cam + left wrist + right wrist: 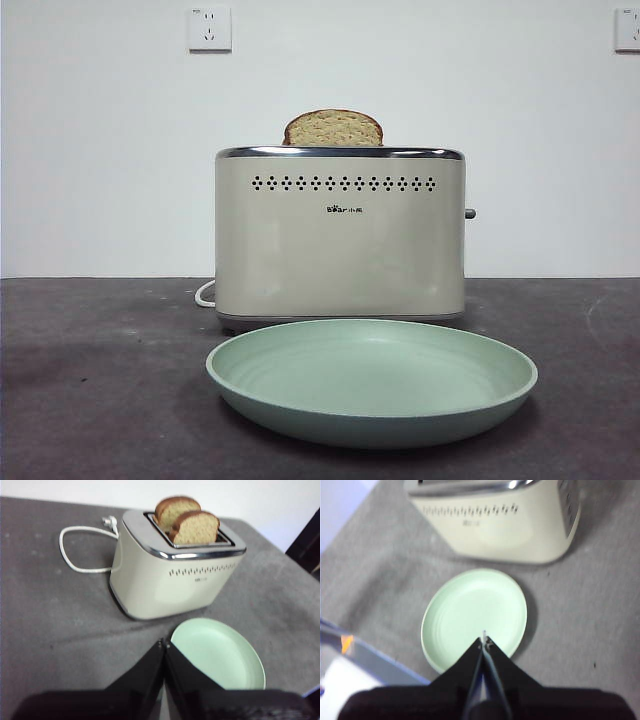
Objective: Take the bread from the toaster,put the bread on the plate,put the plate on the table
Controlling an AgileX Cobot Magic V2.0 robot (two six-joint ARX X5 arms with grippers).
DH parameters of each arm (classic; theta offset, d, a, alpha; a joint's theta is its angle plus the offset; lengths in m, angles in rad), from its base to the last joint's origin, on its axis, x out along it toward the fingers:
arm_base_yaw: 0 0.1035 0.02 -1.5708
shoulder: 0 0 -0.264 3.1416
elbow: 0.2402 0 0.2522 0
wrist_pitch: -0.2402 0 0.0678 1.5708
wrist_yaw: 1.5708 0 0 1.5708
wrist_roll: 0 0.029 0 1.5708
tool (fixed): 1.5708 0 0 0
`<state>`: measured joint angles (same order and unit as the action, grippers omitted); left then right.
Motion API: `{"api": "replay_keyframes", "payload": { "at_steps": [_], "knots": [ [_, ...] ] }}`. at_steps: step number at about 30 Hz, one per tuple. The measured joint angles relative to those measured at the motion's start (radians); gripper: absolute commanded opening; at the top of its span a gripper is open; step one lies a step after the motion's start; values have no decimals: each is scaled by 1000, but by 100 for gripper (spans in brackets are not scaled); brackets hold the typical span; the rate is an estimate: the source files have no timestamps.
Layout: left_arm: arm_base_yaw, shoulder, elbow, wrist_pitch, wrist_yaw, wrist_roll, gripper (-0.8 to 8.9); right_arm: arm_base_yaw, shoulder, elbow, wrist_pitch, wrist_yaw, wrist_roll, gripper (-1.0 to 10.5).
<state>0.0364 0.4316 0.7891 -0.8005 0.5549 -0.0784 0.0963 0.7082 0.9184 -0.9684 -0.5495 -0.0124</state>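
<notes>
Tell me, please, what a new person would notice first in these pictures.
First the cream toaster, standing in the middle of the dark table, with two slices in its slots; the bread sits in the slot nearer the plate, the other slice behind it. Next the mint-green plate, empty, just in front of the toaster. Both hands are shut and hold nothing: the left hand and the right hand hover above the table.

Even, soft light is filling the front view; both wrist views are blurring, glare streaking the boxy cream-beige toaster's chrome rim.
</notes>
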Motion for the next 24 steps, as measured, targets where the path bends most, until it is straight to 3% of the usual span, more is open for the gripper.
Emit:
{"api": "replay_keyframes", "payload": {
  "at_steps": [5, 12, 14, 17, 18, 24],
  "knots": [
    [-8, 5, 36, -70, 3, 54, -7, 26, 6, 17, -78, 0, -49, -12],
    [-20, 6, 36, -90, 22, 64, 8, 42, 7, 18, -83, 0, -64, 41],
    [-20, 6, 36, -90, 25, 64, 112, 42, 7, 18, -83, 0, -64, 220],
    [-20, 6, 36, -90, 25, 64, 449, 42, 7, 18, -83, 0, -63, 493],
    [-20, 6, 36, -90, 26, 64, 508, 42, 7, 18, -83, 0, -63, 545],
    [-21, 6, 36, -81, 77, 64, 511, 42, 7, 18, -83, 0, -58, 570]
  ]
}}
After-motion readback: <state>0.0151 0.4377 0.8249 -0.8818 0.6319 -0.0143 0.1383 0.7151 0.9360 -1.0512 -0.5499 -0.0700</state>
